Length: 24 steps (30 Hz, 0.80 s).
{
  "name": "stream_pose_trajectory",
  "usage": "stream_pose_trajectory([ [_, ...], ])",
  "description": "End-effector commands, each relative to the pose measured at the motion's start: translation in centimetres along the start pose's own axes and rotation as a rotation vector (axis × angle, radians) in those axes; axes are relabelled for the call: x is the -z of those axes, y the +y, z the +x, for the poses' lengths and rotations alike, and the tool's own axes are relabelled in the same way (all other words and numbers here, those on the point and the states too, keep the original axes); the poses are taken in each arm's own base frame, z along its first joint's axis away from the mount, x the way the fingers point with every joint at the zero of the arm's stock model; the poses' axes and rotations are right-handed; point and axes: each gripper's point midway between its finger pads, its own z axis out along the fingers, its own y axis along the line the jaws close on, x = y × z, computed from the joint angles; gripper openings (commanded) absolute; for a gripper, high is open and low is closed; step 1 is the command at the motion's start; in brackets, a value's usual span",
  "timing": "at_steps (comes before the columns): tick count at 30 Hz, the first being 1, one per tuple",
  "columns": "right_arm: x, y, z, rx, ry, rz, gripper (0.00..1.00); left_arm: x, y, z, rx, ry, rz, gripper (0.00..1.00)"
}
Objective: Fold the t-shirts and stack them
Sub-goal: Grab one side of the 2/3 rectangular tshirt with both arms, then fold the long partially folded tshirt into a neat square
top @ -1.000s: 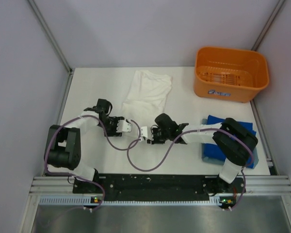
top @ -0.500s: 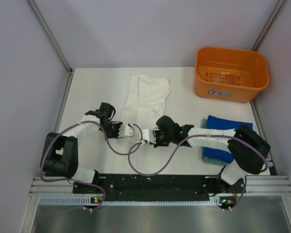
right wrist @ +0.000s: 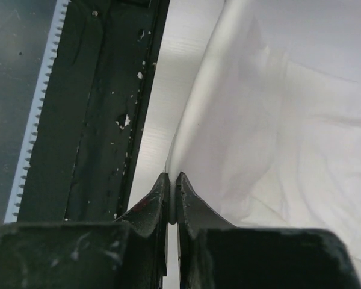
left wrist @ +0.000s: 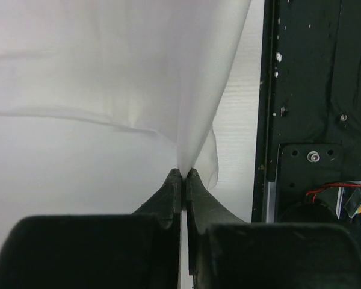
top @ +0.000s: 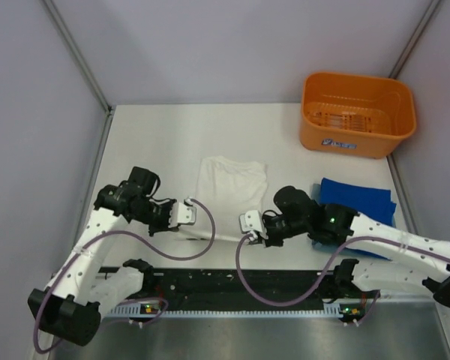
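Observation:
A white t-shirt (top: 231,186) lies flat in the middle of the table, its near hem lifted and stretched between both grippers. My left gripper (top: 193,220) is shut on the hem's left corner; in the left wrist view the cloth (left wrist: 138,72) fans out from the pinched jaw tips (left wrist: 185,173). My right gripper (top: 247,227) is shut on the right corner, and the right wrist view shows the cloth (right wrist: 277,120) rising from the closed tips (right wrist: 172,177). A folded royal blue t-shirt (top: 364,201) lies at the right, partly under the right arm.
An orange plastic basket (top: 358,112) stands at the back right corner. The black base rail (top: 240,283) runs along the table's near edge, on the near side of both grippers. Grey walls enclose the table on three sides.
Both grippers closed on the white t-shirt's near hem and drew back toward the near edge. The shirt slid nearer with them and left the back of the table.

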Motion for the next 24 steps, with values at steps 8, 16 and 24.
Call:
stream_pose_trajectory([
  [8, 5.5, -8.7, 1.2, -0.250, 0.014, 0.309, 0.00, 4.6, 5.9, -5.0, 0.240, -0.071, -0.216, 0.00],
  [16, 7.0, -18.6, 5.8, -0.384, 0.013, 0.539, 0.00, 4.4, 18.1, -5.8, 0.267, -0.015, -0.412, 0.00],
  [24, 6.8, -24.9, 11.1, -0.481, 0.058, 0.613, 0.00, -0.5, 25.4, -3.4, 0.454, 0.137, -0.310, 0.00],
])
